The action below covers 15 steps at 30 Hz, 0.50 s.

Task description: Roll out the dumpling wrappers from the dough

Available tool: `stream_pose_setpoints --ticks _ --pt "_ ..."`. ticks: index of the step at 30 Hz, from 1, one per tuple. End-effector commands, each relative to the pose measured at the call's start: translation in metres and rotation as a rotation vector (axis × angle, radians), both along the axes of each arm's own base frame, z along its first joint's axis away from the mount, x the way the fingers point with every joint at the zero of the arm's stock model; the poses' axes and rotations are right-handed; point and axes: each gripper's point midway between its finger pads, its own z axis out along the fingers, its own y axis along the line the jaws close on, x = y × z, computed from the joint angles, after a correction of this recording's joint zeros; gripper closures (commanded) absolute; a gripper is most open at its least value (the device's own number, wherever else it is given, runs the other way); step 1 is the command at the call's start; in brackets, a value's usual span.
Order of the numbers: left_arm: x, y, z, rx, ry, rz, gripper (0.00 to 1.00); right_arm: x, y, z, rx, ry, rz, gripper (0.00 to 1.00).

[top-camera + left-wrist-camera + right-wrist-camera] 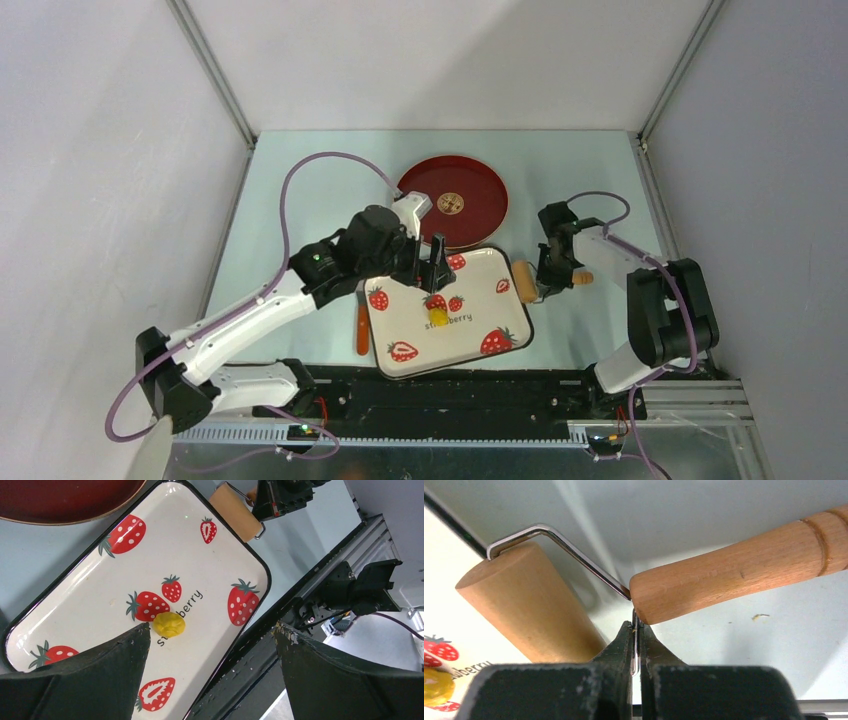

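Showing one dough (169, 624), one tray (210, 570), one roller (235, 511)

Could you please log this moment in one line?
left hand: open above tray | right hand: shut on roller frame | dough: unrolled, on tray

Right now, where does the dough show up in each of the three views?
Top external: dough near the middle of the tray, image centre.
Left wrist: dough left of centre, on the tray's lettering.
Right wrist: dough at the bottom-left corner, cut by the frame edge.
Shared landmark: the roller beside the tray, seen in all three.
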Motion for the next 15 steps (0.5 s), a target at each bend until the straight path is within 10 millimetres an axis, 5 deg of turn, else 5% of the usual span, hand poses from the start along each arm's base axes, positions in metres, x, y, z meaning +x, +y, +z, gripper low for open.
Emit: stream_pose_setpoints --ticks 1,8,13,15 --pt "0.002 -0.002 0.001 -0.009 -0.003 0.009 0.02 0.008 0.017 0.007 0.029 -0.005 -0.02 1.0" --pt "0.005 -0.008 -0.009 0.016 0.02 -0.006 0.02 0.009 -0.007 0.017 -0.034 -0.032 -0.076 0.86" --pt "0.008 -0.015 -0.011 0.025 0.031 -0.019 0.02 0.008 -0.018 0.021 -0.059 -0.033 -0.06 0.41" --pt "0.011 -0.018 -0.013 0.034 0.029 -0.023 0.02 0.006 -0.018 0.025 -0.058 -0.041 -0.05 0.32"
